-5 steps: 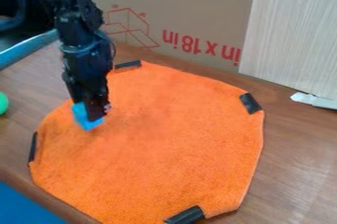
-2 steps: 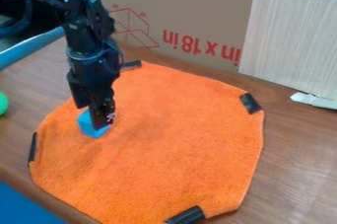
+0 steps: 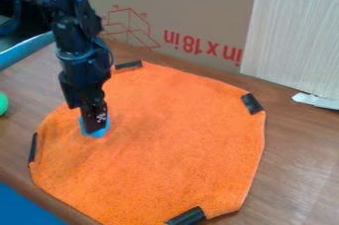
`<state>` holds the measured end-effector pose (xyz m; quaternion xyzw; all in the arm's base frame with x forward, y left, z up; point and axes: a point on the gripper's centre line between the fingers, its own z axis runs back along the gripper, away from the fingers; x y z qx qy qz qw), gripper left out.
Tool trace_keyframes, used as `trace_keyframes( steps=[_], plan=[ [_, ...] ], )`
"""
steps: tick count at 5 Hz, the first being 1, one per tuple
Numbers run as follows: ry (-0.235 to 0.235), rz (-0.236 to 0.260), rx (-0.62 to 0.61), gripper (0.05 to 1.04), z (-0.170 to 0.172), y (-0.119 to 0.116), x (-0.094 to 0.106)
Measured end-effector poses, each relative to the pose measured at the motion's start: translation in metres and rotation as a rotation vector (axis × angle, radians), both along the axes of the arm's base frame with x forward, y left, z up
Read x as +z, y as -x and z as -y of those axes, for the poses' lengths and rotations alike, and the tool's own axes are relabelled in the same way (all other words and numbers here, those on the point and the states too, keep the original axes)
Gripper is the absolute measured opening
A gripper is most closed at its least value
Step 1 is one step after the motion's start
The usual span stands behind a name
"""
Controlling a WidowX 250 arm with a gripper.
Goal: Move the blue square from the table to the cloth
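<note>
the gripper point(image 3: 96, 126) hangs over the nine o'clock part of the orange cloth point(image 3: 172, 149), slanting in from the arm point(image 3: 76, 35) toward eleven. right under its tip is the blue square point(image 3: 96, 134), lying within the cloth's outline, a bit of blue peeking out to the left, below and to the right. whether the claw has the square gripped or let loose i can't tell.

since the first frame, the square has shifted toward five o'clock. against the frame just before this one, it sits in nearly the same spot but is more covered, while the gripper and arm have swung toward nine o'clock.

black patches mark the cloth's edge near half past eleven point(image 3: 129, 64), two, five and nine. out on the table point(image 3: 291, 169), going by the whole view, a green object point(image 3: 3, 103) sits at nine and a white scrap point(image 3: 315, 101) at three. cardboard point(image 3: 179, 11) stands behind, at twelve.
</note>
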<state>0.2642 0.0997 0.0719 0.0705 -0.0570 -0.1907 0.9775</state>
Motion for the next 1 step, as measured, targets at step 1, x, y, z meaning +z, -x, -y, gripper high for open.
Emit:
trace_keyframes(
  steps=[1],
  plan=[
    [0.042, 0.04, -0.024, 1.0, -0.0179, 0.0035, 0.0386]
  ],
)
